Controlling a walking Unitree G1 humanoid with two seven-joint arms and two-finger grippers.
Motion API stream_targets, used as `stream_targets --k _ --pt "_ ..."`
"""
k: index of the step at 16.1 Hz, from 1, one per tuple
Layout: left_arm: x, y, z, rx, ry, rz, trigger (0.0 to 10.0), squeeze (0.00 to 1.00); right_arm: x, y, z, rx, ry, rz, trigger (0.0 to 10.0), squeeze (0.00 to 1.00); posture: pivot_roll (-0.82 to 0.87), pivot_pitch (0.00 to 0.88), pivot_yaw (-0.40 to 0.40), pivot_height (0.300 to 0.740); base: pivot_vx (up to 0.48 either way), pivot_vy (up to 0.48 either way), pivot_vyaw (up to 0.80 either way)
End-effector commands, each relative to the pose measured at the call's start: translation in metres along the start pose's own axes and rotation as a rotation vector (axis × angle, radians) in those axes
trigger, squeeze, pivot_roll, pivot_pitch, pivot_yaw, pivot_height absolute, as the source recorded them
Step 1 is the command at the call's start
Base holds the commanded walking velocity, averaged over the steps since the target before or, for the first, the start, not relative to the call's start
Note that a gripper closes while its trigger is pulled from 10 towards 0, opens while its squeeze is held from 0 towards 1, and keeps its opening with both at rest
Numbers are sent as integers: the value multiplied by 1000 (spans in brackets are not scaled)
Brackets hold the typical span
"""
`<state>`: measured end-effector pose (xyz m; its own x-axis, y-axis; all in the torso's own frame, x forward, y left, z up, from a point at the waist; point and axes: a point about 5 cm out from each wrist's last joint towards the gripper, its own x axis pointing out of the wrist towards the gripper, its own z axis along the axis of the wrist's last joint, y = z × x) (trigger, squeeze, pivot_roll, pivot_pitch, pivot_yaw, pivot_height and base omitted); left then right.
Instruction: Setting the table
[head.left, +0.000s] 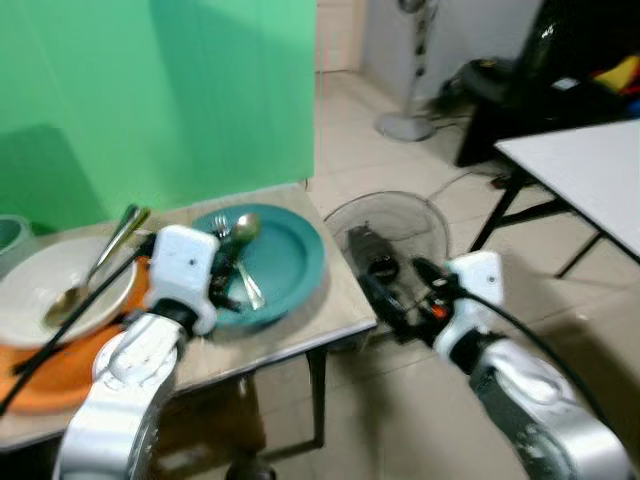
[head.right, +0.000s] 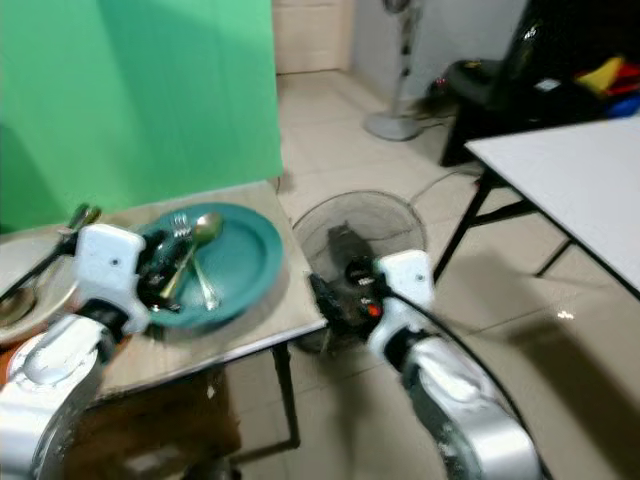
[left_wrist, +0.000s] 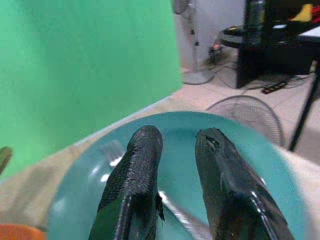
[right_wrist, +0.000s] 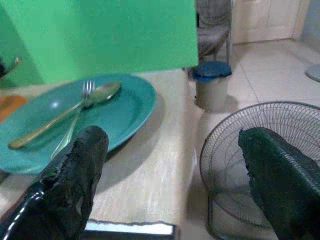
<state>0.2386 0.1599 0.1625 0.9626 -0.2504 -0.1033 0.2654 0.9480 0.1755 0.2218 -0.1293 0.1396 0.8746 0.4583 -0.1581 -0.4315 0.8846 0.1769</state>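
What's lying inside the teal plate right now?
A spoon and a fork lie crossed in the teal plate. The left gripper hovers over it, open, hiding part of the handles in the head views.

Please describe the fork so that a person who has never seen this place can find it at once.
Start at the small beige table in front of the green wall; near its right end lies a round teal plate. The silver metal fork lies in this plate, crossing a gold-coloured spoon. Its tines and silver colour set it apart.
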Motion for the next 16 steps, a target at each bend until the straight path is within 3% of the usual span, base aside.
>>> stream_targets --k 1,5,6,7,8,10,13,16 --pt "2 8 -4 -8 28 2 10000 1000 3 3 2 22 -5 22 10000 1000 181 0 -22 727 0 0 0" --pt "27 35 -7 72 110 -15 10000 1000 8 2 9 37 -26 35 10000 1000 180 0 -18 727 0 0 0" --pt "41 45 -8 87 141 -36 10000 820 10 1 13 -3 -53 42 10000 1000 174 0 -14 727 0 0 0" --pt "42 47 -8 88 142 -41 10000 820 10 1 14 -4 -56 45 10000 1000 174 0 -14 727 0 0 0" --pt "47 50 -10 80 162 -58 10000 0 11 1 14 -8 -59 54 10000 1000 165 0 -9 727 0 0 0" --pt "59 56 -12 60 177 -148 10000 0 10 2 18 -5 -70 64 10000 1000 150 0 -3 727 0 0 0" --pt "74 48 -14 -23 242 -285 10000 0 8 1 17 -12 -52 54 10000 1000 128 0 4 727 0 0 0" --pt "83 35 -28 4 331 -367 10000 0 8 -3 18 -26 -41 55 10000 1000 113 0 7 727 0 0 0"
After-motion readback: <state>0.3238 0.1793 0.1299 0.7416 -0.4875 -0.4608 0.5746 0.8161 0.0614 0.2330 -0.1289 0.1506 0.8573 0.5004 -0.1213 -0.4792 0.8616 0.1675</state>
